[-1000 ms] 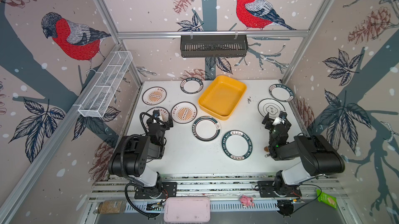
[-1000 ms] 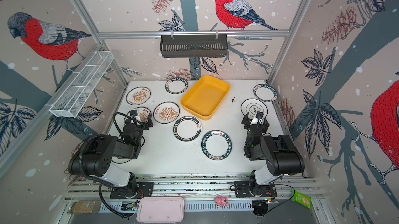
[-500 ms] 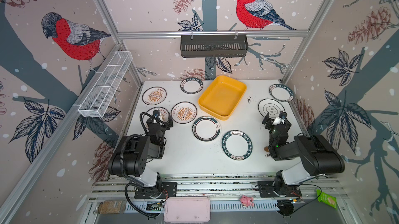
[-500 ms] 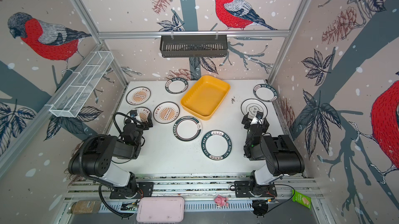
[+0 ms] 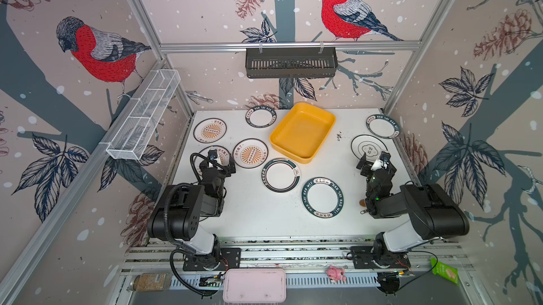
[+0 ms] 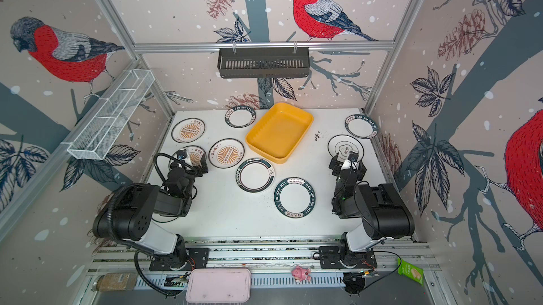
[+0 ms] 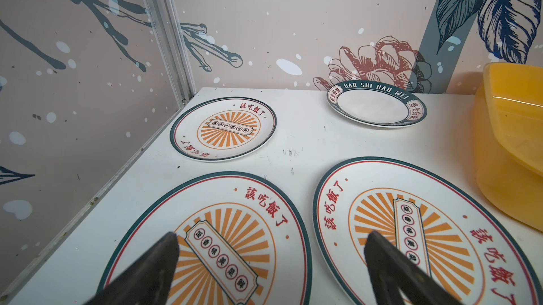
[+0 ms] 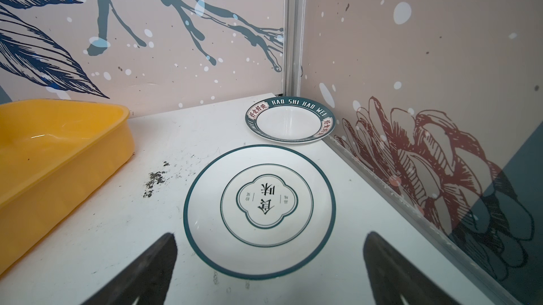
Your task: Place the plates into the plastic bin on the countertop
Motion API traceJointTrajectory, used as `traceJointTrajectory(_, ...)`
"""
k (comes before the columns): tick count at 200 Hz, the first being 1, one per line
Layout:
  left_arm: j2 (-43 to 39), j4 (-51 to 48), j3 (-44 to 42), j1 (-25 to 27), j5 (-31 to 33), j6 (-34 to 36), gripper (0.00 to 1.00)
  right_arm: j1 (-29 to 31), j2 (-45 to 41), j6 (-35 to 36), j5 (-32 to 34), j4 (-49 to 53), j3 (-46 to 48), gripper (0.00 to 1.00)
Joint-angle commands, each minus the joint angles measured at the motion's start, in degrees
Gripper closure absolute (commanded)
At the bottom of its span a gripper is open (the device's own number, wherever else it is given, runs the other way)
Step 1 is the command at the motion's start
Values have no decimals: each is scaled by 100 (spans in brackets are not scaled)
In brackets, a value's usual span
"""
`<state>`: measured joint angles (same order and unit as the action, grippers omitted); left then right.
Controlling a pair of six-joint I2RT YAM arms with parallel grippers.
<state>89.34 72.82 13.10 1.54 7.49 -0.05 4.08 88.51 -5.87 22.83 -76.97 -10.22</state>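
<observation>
The yellow plastic bin (image 5: 302, 131) (image 6: 279, 131) lies empty at the back middle of the white countertop (image 5: 258, 218). Several plates lie flat around it. My left gripper (image 5: 220, 165) (image 7: 270, 239) hangs open over a sunburst plate (image 7: 211, 244), with a second sunburst plate (image 5: 250, 153) (image 7: 411, 230) beside it. A third sunburst plate (image 5: 209, 130) and a green-rimmed plate (image 5: 261, 118) lie farther back. My right gripper (image 5: 373, 161) (image 8: 269, 239) stands open just short of a thin-ringed plate (image 5: 368, 148) (image 8: 258, 209); a green-rimmed plate (image 8: 289, 120) sits in the corner. Two more plates (image 5: 280, 175) (image 5: 322, 197) lie mid-table.
A black slotted basket (image 5: 291, 61) hangs on the back wall and a white wire shelf (image 5: 144, 115) on the left wall. Off the front edge lie a pink tray (image 5: 254, 285), a pink toy (image 5: 335, 273) and a jar (image 5: 151, 281). Walls close in on three sides.
</observation>
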Motion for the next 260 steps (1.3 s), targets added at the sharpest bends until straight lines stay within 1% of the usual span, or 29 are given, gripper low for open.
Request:
traceJointTrajectory(1,-13,277,-2,2,-37,32,2,-2,-1,-2,73,-179,-32,0)
traceJointTrajectory(27,-36,314,-36,-4,-31,27,2,4,-60,32,78,-180,-41,1)
traceJointTrajectory(40,-309,177,-63,-3,-34,12,2,64,-395,106,43,457,-241,1)
traceJointTrajectory(58,-1120,-989,221,-2,-139,56,2,202,-1083,280,-3,1801,-713,1)
traceJointTrajectory(64,-1417,-1428,370,-2,-182,27,2,237,-1335,196,-19,2193,-894,1)
traceJointTrajectory(73,-1829,-1962,640,2,-249,-114,2,265,-1728,-142,-159,2754,-1154,0)
traceJointTrajectory(88,-2364,-3279,1313,20,-607,-419,2,326,-2290,-551,-612,3813,-1709,1)
traceJointTrajectory(99,-2589,-4130,1863,77,-878,-870,2,506,-2538,-983,-692,4670,-2215,1)
traceJointTrajectory(109,-2712,-4756,2336,145,-1295,-1194,2,676,-2657,-1576,-833,5597,-2678,1)
traceJointTrajectory(117,-2789,-5253,2710,238,-1433,-1525,2,826,-2690,-2053,-1027,6221,-3047,0)
traceJointTrajectory(133,-2865,-5925,3285,423,-1748,-2339,2,1271,-2691,-3028,-1409,6919,-3487,0)
traceJointTrajectory(152,-2947,-6248,3569,569,-2434,-3314,2,2029,-2607,-4228,-1671,7030,-3624,1)
traceJointTrajectory(166,-3027,-6158,3494,716,-2819,-4073,2,2704,-2472,-4749,-1626,6920,-3731,1)
traceJointTrajectory(174,-3120,-5962,3353,865,-2917,-4418,2,3108,-2381,-4862,-1487,6794,-3835,1)
traceJointTrajectory(187,-3298,-5607,3107,1233,-2798,-4748,2,3700,-2191,-4848,-1281,6535,-4021,1)
traceJointTrajectory(200,-3395,-5216,2964,1594,-2717,-4670,2,4127,-1990,-4275,-1235,6337,-4366,1)
traceJointTrajectory(209,-3376,-5178,3009,1656,-2775,-4578,2,4317,-1889,-3986,-1074,6456,-4667,0)
traceJointTrajectory(215,-3350,-5143,3030,1656,-2823,-4571,2,4374,-1849,-3912,-1100,6375,-4740,1)
traceJointTrajectory(226,-3282,-4858,2976,1656,-2995,-4673,2,4360,-1819,-3873,-1345,5945,-4634,0)
traceJointTrajectory(235,-3225,-4640,2957,1657,-3163,-4744,2,4315,-1815,-3892,-1534,5846,-4587,1)
traceJointTrajectory(251,-3250,-4845,3082,1659,-3197,-4593,2,4295,-1899,-3930,-1454,5741,-4457,1)
traceJointTrajectory(260,-3291,-4670,3041,1657,-3226,-4561,2,4209,-1950,-3959,-1562,5445,-4270,1)
